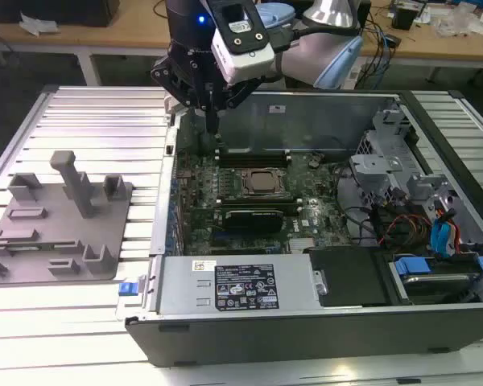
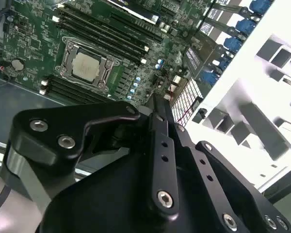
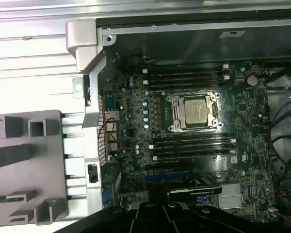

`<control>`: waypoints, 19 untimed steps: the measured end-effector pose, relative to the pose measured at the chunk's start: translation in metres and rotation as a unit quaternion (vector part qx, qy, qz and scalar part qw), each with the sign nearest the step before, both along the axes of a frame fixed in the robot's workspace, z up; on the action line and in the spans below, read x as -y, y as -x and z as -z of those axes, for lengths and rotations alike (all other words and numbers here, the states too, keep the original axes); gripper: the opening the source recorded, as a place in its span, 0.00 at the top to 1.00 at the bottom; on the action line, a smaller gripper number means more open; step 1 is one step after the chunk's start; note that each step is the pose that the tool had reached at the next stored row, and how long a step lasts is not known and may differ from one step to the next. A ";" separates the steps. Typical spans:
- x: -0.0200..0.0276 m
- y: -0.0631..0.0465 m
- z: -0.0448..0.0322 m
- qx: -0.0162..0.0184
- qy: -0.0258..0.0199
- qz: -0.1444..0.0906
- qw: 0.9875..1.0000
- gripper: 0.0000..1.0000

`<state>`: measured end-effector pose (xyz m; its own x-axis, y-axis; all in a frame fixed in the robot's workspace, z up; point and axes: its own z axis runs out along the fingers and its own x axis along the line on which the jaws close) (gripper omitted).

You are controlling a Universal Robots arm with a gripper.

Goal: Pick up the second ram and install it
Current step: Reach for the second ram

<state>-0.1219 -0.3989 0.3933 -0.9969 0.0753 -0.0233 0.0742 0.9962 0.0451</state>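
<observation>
Claw [image 1: 213,121], exterior view: fingers together, nothing seen btwn them, tip over the end of the far mem slots [image 1: 253,158]. Second wrist view: fingertips [image 2: 155,108] meet, CPU [image 2: 85,65] beyond the claw. First wrist view: slots flank the CPU; can't tell 2nd ram from them.

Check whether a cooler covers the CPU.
No, the CPU lies bare, its silver top in plain sight in the first wrist view.

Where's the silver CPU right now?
In the exterior view, the CPU sits on the motherboard inside the open computer case, between two banks of black memory slots.
</observation>
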 end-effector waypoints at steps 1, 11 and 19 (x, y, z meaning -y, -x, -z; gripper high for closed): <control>0.0000 0.000 0.0000 0.000 0.000 0.000 1.000 0.92; 0.0000 0.009 0.0001 0.000 0.000 0.000 1.000 0.92; 0.0000 0.026 0.0004 0.000 0.000 0.000 1.000 0.92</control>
